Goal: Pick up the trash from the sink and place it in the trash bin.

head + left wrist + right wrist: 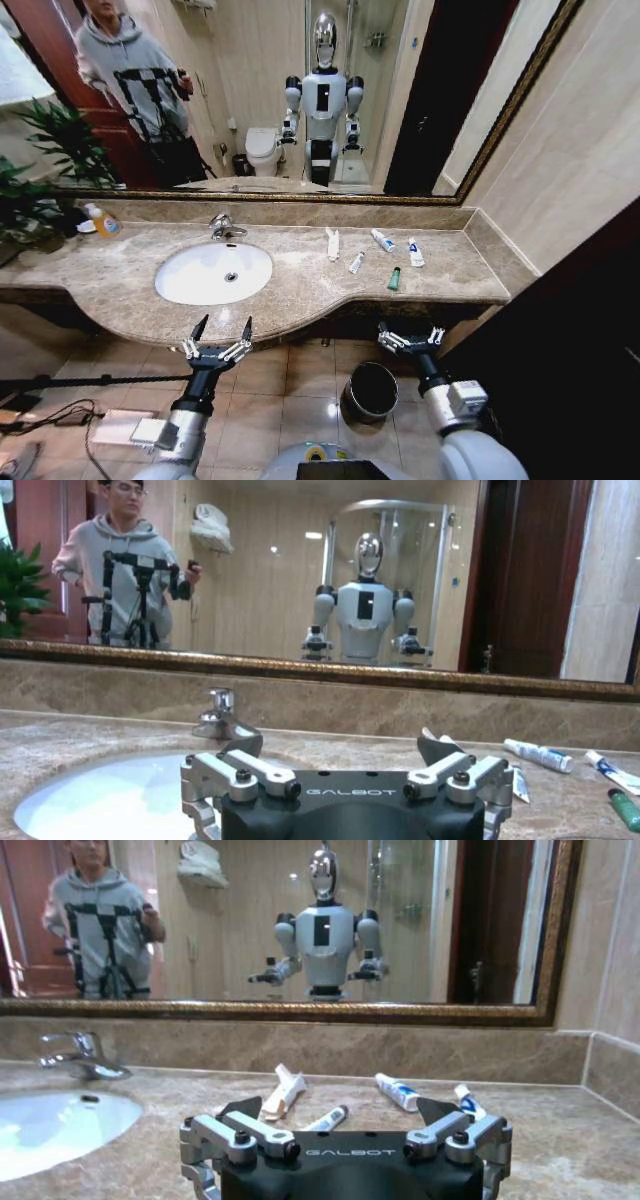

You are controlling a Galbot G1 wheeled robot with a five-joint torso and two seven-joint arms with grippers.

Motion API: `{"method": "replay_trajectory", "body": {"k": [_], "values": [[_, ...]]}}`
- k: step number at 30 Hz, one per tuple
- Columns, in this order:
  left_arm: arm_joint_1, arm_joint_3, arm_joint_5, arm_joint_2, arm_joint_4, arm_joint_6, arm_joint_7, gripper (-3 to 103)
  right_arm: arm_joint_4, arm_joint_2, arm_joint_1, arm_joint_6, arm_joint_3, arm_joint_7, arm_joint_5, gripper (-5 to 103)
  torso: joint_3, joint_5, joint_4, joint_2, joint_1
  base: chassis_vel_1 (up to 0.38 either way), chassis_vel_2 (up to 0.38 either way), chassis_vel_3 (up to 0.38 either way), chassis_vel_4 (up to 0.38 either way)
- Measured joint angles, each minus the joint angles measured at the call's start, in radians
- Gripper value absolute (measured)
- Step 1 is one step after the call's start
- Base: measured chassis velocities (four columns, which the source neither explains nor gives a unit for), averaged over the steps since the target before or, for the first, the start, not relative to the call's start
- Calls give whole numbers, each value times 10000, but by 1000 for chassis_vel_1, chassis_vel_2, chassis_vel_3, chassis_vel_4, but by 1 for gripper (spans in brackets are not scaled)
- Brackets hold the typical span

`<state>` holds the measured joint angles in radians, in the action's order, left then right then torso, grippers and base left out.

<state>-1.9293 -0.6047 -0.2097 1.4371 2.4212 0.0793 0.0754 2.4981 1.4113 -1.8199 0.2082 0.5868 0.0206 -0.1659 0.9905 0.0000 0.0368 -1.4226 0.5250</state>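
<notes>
Left of the trash, the sink (213, 272) holds nothing, and the left claw (221, 337) hangs open before its front rim. The trash (372, 255) lies on the worktop (300, 290) right of the sink, long axes mostly pointing toward the mirror. The right claw (410, 339), open too, hangs nearer, just off the worktop edge, above the trash bin (368, 391), with free room between.

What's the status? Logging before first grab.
Left tool open, by basin. Right tool open, above bin. Five trash pieces on counter, untouched. Nothing in the way.
</notes>
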Motion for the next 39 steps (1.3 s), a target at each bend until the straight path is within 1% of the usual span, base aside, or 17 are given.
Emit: {"method": "replay_trajectory", "body": {"k": [1, 2, 12, 14, 16, 18, 19, 20, 21, 22, 24, 25, 27, 28, 30, 35, 39], "values": [[0, 0, 0, 0, 0, 0, 0, 100, 18, -291, 53, 58, 84, 140, -397, 100, 0, 2, 1, 0, 0, 0, 0, 0, 0], [0, 0, 0, 0, 0, 0, 0, 100, 18, -363, 65, 71, 102, 179, -505, 100, 0, 2, 0, 0, 0, 0, 0, 0, 0], [0, 0, 0, 0, 0, 0, 0, 100, 25, -409, 138, -3, 128, 273, -572, 100, 0, 0, -1, 0, 0, 0, 0, 0, 0], [0, 0, 0, 0, 0, 0, 0, 100, -37, -422, 278, -201, 167, 412, -564, 100, 0, -1, -2, 0, 0, 0, 0, 0, 0], [0, 0, 0, 0, 0, 0, 0, 100, -388, -457, 1005, -1250, 364, 1148, -423, 100, 0, 2, 0, 0, 0, 0, 0, 0, 0], [0, 0, 0, 0, 0, 0, 0, 100, -438, -460, 1122, -1411, 396, 1262, -397, 100, 0, 2, 2, 0, 0, 0, 0, 0, 0], [0, 0, 0, 1, 0, 0, -1, 100, -558, -467, 1315, -1748, 448, 1432, -353, 100, 1, 0, -1, 0, 1, 0, 0, 0, 0], [0, 1, 0, 0, 0, 0, 2, 100, -696, -482, 1422, -1976, 514, 1298, -402, 100, 1, -3, -3, 0, 0, 0, 0, 0, 0], [0, 1, 0, 0, 0, 0, 2, 100, -696, -482, 1422, -1976, 514, 1298, -402, 100, 1, -3, -3, 0, 0, 0, 0, 0, 0], [0, 0, 1, 0, 0, 0, 1, 100, -902, -503, 1563, -2207, 633, 1031, -539, 100, 0, 1, 1, 0, 0, 0, 0, 0, 0], [0, 0, 0, 0, -1, 0, 1, 100, -1249, -583, 1652, -2451, 1254, 74, -1072, 100, 0, 0, 1, 0, 0, 0, 0, 0, 0], [0, 0, 0, 0, -1, 0, 1, 100, -1249, -583, 1652, -2451, 1254, 74, -1072, 100, 0, 0, 1, 0, 0, 0, 0, 0, 0], [0, 0, 0, 0, 0, 0, 0, 100, -1609, -675, 1423, -2688, 2248, -870, -1684, 100, 0, 1, 0, 0, 0, 0, 0, 0, 0], [0, 0, 0, 0, 0, 0, 0, 100, -1609, -675, 1423, -2688, 2248, -870, -1684, 100, 0, 1, 0, 0, 0, 0, 0, 0, 0], [0, 0, 0, 0, 0, 0, 0, 100, -2064, -745, 1196, -2963, 3256, -1500, -2191, 100, 0, 2, -1, 0, 0, 0, 0, 0, 0], [0, 0, 0, 0, 0, 0, 0, 100, -2090, -632, 701, -3037, 4082, -1645, -2758, 100, 0, 2, 0, 0, 0, 0, 0, 0, 0], [0, 0, 0, 1, 0, 0, 0, 100, -1623, -276, 74, -3141, 4208, -1610, -2800, 100, 0, -1, -1, 0, -1, 0, 0, 0, 0]]}}
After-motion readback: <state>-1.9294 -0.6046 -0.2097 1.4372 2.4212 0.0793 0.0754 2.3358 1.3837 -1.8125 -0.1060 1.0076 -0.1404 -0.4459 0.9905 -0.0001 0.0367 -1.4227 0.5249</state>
